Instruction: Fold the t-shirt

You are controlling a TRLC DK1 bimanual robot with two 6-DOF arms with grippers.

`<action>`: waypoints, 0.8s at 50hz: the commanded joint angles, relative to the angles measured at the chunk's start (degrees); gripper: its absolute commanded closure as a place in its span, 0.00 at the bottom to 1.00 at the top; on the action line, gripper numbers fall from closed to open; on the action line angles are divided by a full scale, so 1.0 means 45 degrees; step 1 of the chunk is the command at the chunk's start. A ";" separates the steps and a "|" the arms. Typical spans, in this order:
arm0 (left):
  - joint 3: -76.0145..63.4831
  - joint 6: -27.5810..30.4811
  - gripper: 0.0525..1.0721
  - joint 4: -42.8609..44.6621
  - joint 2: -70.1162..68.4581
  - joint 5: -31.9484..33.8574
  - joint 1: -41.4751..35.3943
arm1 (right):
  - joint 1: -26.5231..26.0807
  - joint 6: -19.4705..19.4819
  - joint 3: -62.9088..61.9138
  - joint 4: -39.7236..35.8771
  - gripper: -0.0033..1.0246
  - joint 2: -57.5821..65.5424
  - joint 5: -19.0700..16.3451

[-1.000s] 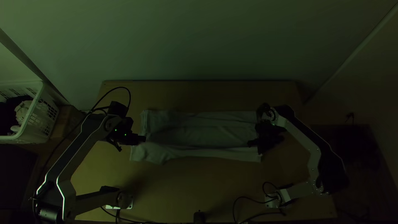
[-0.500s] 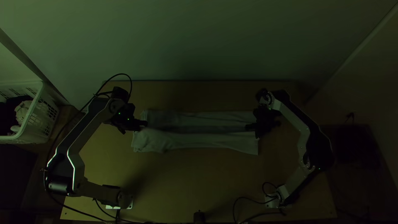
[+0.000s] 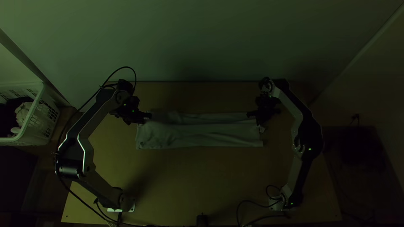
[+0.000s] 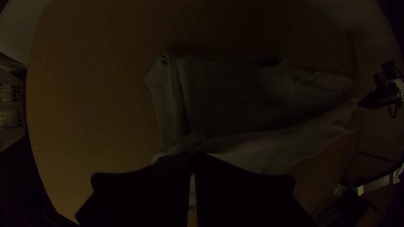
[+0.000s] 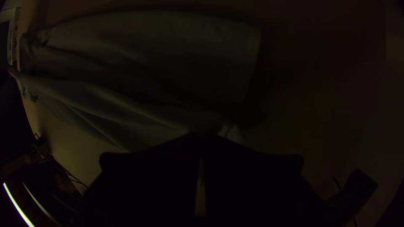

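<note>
While a pale, creased fabric t-shirt [image 3: 202, 135] lies mid-way on the light wooden worktop [image 3: 202, 180], a long folded strip, the black flat-fingered left hand [image 3: 149, 115] and matching right hand [image 3: 250, 114] pinch opposite ends. Since earlier: both hands, t-shirt's near border shifted toward far edge.

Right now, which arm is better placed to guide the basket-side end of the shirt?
Left, I'd say: the left gripper is closed on the t-shirt at the end nearer the laundry basket, while the right gripper holds the opposite end.
</note>
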 commanded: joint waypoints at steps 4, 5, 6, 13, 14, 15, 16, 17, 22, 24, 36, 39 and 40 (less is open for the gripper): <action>0.1086 0.0266 0.97 0.0085 0.0899 0.0060 0.0096 | -0.0181 -0.0217 0.1292 -0.0737 0.97 0.1077 0.0196; 0.1183 0.0266 0.97 0.0085 0.0977 0.0060 0.0096 | -0.0201 -0.0256 0.1410 -0.0737 0.97 0.1155 0.0196; 0.1261 0.0266 0.97 0.0144 0.1075 0.0060 0.0076 | -0.0220 -0.0314 0.1546 -0.0737 0.96 0.1233 0.0196; 0.1476 0.0266 0.01 0.0593 0.1485 0.0079 0.0057 | -0.0318 -0.0373 0.2777 -0.0756 0.65 0.1819 0.0196; 0.1515 0.0247 0.04 0.0632 0.1563 0.0099 0.0057 | -0.0337 -0.0392 0.2992 -0.0756 0.56 0.1917 0.0216; 0.1515 0.0247 0.04 0.0671 0.1582 0.0158 0.0057 | -0.0396 -0.0412 0.3128 -0.0756 0.50 0.1956 0.0235; 0.1515 0.0247 0.04 0.0710 0.1602 0.0255 0.0076 | -0.0435 -0.0470 0.3207 -0.0756 0.44 0.1975 0.0255; 0.1496 0.0247 0.04 0.0788 0.1602 0.0333 0.0096 | -0.0455 -0.0490 0.3246 -0.0756 0.37 0.1975 0.0235; 0.1437 0.0266 0.04 0.0925 0.1602 0.0861 0.0272 | -0.0650 -0.0744 0.3460 -0.0737 0.07 0.2054 0.0235; 0.1418 0.0266 0.04 0.0925 0.1563 0.1193 0.0389 | -0.0748 -0.0978 0.3460 -0.0365 0.03 0.2015 0.0548; 0.0343 0.1282 0.04 0.1628 0.0684 0.3517 0.1678 | -0.1373 -0.0724 0.2894 0.0572 0.03 0.0550 0.0177; 0.0011 0.1556 0.04 0.1609 0.0489 0.4357 0.2088 | -0.1646 -0.0646 0.2894 0.0611 0.03 0.0140 -0.0604; -0.0106 0.1673 0.04 0.1589 0.0430 0.4572 0.2205 | -0.1705 -0.0588 0.2894 0.0611 0.03 0.0022 -0.0800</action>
